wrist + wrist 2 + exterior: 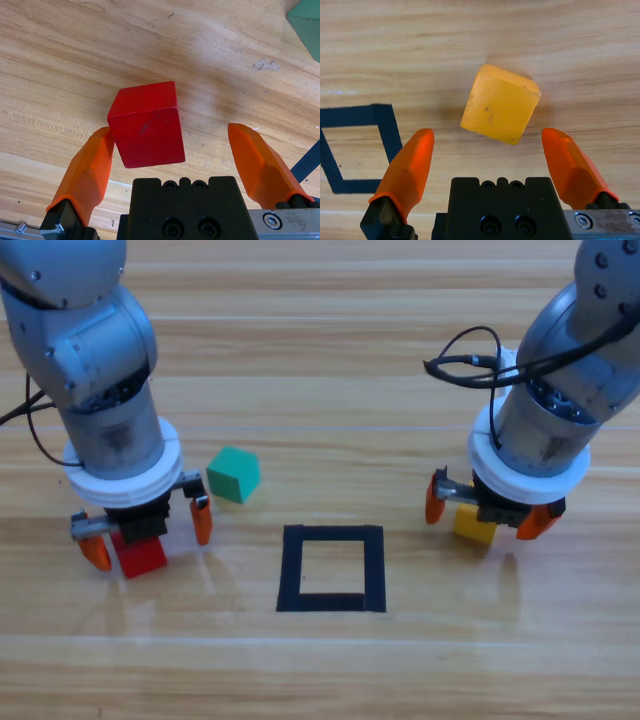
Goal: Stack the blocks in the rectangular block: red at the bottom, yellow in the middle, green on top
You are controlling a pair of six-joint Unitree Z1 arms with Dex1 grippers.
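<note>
The red cube rests on the wood at the left, between the jaws of my open left gripper; one jaw is close against its side, the other stands apart. The yellow cube lies at the right, between the spread jaws of my open right gripper, touching neither. The teal-green cube sits free just right of the left arm. The black tape rectangle lies in the middle, with bare wood inside.
A black cable loops off the right arm above the table. Bare wooden tabletop stretches between the two arms and along the front edge.
</note>
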